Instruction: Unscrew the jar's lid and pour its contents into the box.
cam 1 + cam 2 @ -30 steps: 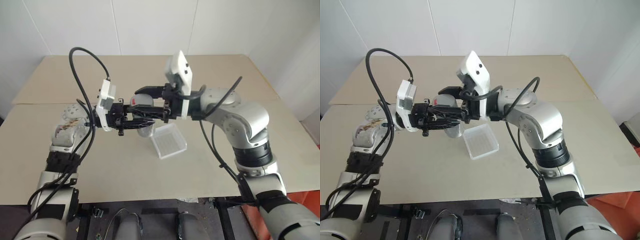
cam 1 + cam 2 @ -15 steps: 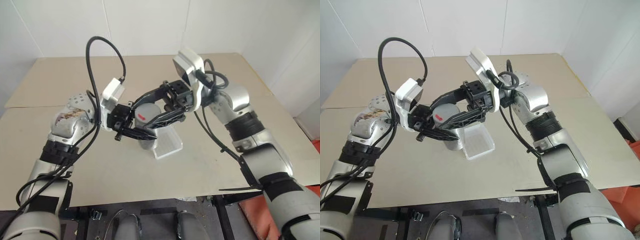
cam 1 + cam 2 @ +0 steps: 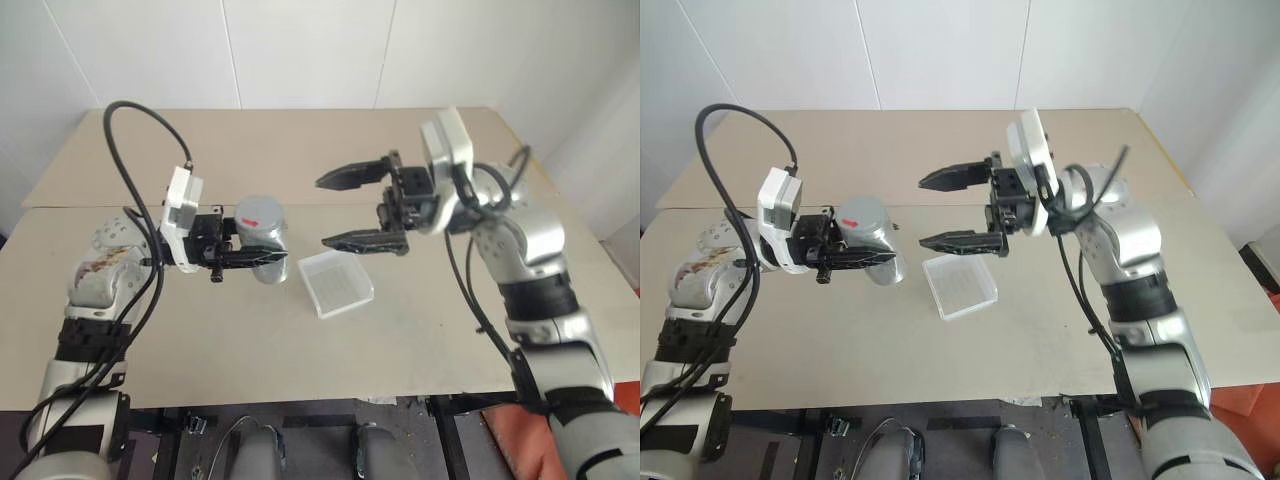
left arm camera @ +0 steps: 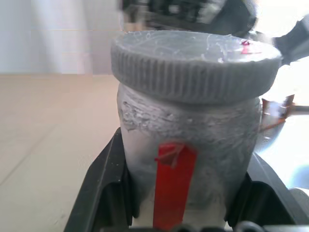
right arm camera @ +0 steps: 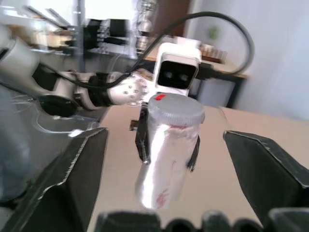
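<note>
Beige worktop (image 3: 200, 330), box (image 3: 336, 283) sitting flat on it near centre; can't make out anything inside it. Jar (image 3: 263, 247) is held off the worktop just left of the box, tilted, lid (image 3: 257, 211) on, contents hidden. Left hand (image 3: 262, 255) clamped on the jar body below the lid. Right hand (image 3: 347, 210) fingers wide apart, empty, above the box, clear of the jar.

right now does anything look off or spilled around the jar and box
Nothing spilled. The jar hangs slightly tilted above the table, clamped in the left pincer, its lid on. The right pincer is open and apart from it. The box lies flat, at an angle to the table edge.
</note>
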Controlling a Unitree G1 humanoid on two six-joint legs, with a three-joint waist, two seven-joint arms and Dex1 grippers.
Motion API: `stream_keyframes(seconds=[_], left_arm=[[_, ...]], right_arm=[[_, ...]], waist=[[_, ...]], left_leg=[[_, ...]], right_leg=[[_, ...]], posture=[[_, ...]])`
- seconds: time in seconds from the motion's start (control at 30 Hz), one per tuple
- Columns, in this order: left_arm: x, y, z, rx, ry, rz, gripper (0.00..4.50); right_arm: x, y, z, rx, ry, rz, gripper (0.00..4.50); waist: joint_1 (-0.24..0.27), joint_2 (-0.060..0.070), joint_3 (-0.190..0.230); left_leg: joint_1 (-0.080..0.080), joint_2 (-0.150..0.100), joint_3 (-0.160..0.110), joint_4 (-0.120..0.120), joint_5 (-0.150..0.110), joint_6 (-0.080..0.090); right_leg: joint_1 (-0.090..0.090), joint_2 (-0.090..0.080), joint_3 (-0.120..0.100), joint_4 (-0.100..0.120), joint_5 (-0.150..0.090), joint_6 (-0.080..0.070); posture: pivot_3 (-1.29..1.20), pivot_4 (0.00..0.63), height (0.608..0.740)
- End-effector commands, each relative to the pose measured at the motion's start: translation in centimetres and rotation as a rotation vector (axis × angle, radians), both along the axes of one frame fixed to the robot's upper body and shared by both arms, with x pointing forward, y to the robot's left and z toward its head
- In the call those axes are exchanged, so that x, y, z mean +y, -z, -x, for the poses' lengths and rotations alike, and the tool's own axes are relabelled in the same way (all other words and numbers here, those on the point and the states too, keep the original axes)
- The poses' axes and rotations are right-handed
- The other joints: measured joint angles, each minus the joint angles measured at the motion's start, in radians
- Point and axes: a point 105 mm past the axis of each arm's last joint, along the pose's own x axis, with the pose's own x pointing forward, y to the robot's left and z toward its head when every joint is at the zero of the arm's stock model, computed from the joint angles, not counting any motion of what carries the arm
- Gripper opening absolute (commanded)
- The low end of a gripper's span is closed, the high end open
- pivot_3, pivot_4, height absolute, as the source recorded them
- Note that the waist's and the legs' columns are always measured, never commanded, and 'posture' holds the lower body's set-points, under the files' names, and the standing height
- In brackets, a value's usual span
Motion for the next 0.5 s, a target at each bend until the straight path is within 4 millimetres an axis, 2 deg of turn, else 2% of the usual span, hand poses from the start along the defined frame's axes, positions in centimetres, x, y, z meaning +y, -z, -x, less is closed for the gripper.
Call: stream_keyframes(seconds=[0.03,0.23,0.5], left_arm=[[-0.6,-1.0,0.2,-0.062,-0.013,0.022,1.92],[-2.0,-0.9,0.0,-0.057,0.027,0.027,1.92],[-2.4,-1.4,-0.1,-0.070,0.056,0.016,1.92]], right_arm=[[2.1,-2.3,1.5,-0.027,0.099,-0.069,4.46],[6.5,-1.6,0.7,0.011,0.280,-0.040,4.46],[8.3,-1.8,-1.0,0.058,0.400,-0.064,4.46]], waist=[[-0.002,0.000,0.000],[-0.001,0.000,0.000],[0.003,0.000,0.000]], left_leg=[[0.001,0.000,0.000,0.000,0.000,0.000],[0.005,0.000,0.000,0.000,0.000,0.000],[0.001,0.000,0.000,0.000,0.000,0.000]], right_leg=[[0.000,0.000,0.000,0.000,0.000,0.000],[0.003,0.001,0.001,0.000,0.000,0.000],[0.002,0.000,0.000,0.000,0.000,0.000]], posture=[[0.00,0.150,0.740],[0.00,0.150,0.740],[0.00,0.150,0.740]])
